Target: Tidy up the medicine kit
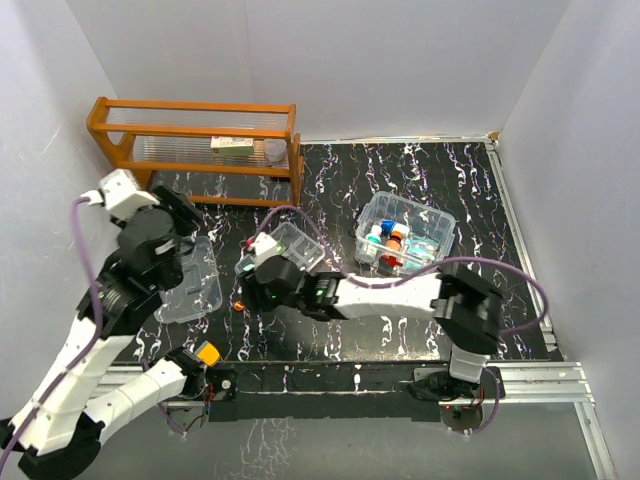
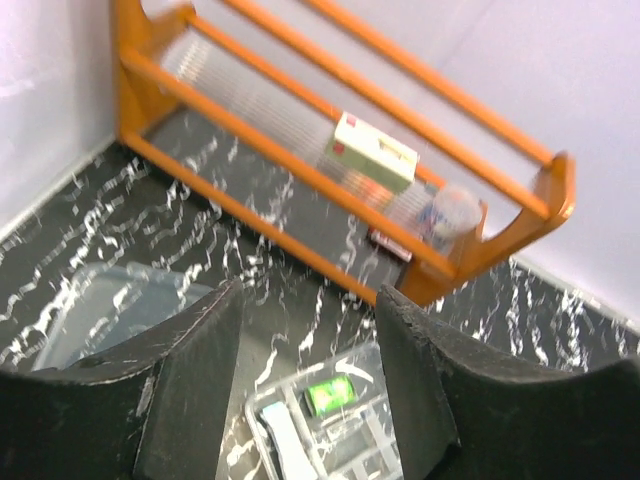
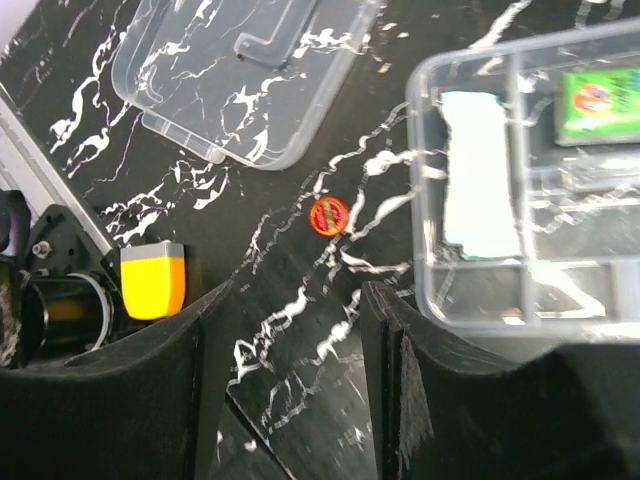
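Observation:
The medicine kit's clear box (image 1: 444,226) stands at the right with several small bottles and packets inside. Its divided tray insert (image 1: 296,243) lies mid-table and holds a green packet (image 3: 595,103) and a white strip (image 3: 478,170). The flat clear lid (image 1: 196,283) lies at the left. My left gripper (image 1: 188,228) hovers open over the lid's far end; in the left wrist view the left gripper (image 2: 310,300) frames the tray (image 2: 330,420) below, apart from it. My right gripper (image 1: 252,283) is open and empty beside the tray's near-left corner. A small red-orange disc (image 3: 329,214) lies ahead of the right gripper (image 3: 292,300).
An orange wooden rack (image 1: 195,150) stands at the back left with a white box (image 2: 373,150) and a small jar (image 2: 448,213) on it. White walls close in on three sides. A yellow block (image 1: 207,352) on the left arm's base sits near the front edge.

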Robot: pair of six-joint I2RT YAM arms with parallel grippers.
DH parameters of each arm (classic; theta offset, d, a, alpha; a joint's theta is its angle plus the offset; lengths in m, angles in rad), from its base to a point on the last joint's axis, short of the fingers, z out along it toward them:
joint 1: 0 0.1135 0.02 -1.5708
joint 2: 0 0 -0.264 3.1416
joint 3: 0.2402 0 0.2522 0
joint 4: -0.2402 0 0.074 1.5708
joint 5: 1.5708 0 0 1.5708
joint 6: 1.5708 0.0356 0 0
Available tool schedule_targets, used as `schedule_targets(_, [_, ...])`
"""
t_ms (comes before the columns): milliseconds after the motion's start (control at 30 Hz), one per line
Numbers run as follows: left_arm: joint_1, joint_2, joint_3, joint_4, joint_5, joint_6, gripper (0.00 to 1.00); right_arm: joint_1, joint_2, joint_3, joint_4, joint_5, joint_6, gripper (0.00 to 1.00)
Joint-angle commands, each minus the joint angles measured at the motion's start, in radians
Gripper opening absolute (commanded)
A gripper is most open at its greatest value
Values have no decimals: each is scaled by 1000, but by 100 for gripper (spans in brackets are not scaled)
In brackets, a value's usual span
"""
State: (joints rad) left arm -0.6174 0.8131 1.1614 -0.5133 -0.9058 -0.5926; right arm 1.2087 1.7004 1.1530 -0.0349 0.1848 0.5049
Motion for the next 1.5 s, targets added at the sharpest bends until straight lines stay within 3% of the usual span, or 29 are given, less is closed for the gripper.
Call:
schedule_targets(0, [4, -68, 67, 29, -93, 194, 54, 51, 161, 174, -38, 36, -57, 50])
schedule_targets(233, [3, -129, 63, 38, -64, 260, 56, 74, 359, 373, -162, 82, -108, 57])
schedule_targets(367, [3, -144, 63, 30, -42, 258, 57, 75, 455, 501, -294, 101, -159, 55])
schedule_targets(667, [4, -157, 45, 28, -39, 257, 59, 77, 557, 613, -371, 182, -191, 52])
schedule_targets(1067, [3, -149, 41, 16, -33, 243, 60, 77, 600, 634, -369, 152, -184, 37])
schedule_targets(1200, [3, -147, 44, 16, -34, 245, 60, 76, 585, 622, -367, 141, -169, 37])
schedule_targets(1333, [4, -144, 44, 18, -34, 245, 60, 76, 565, 602, -367, 132, -145, 45])
schedule_targets(1467, [3, -144, 43, 12, -30, 234, 60, 75, 565, 563, -370, 113, -97, 40])
